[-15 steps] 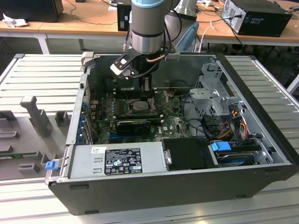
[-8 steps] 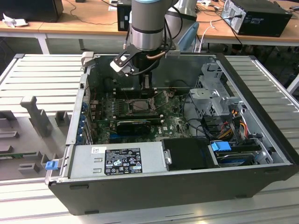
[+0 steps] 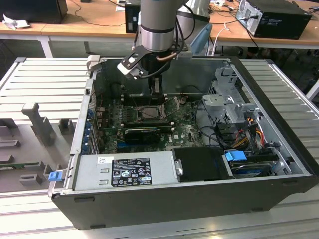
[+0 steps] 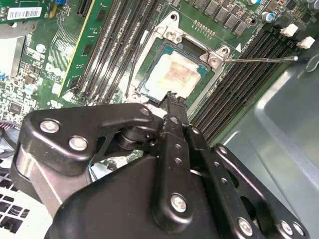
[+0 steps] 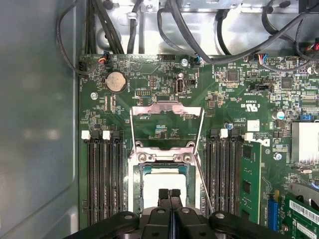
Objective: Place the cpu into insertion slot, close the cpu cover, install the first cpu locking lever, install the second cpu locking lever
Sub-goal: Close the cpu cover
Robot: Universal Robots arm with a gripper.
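The cpu (image 5: 160, 182) lies flat in the insertion slot (image 5: 133, 191), its pale beige top (image 4: 173, 74) showing in both wrist views. The cpu cover (image 5: 167, 110) is swung open on its hinge, and the green board shows through its window. A thin locking lever (image 4: 259, 59) sticks out unlatched beside the socket (image 4: 144, 59); it also shows as a thin rod (image 5: 203, 181) in the first wrist view. My gripper (image 5: 169, 195) hovers over the chip's near edge, its two black fingers (image 4: 175, 149) shut together with nothing between them. In the exterior view the gripper (image 3: 155, 92) hangs just behind the socket (image 3: 149, 112).
Black memory slots (image 5: 102, 179) flank the socket on both sides. A long black card (image 3: 144, 133) lies in front of the socket. The case walls (image 3: 259, 94), drive cage (image 3: 224, 99), cables (image 5: 199, 40) and power supply (image 3: 124, 172) surround the board.
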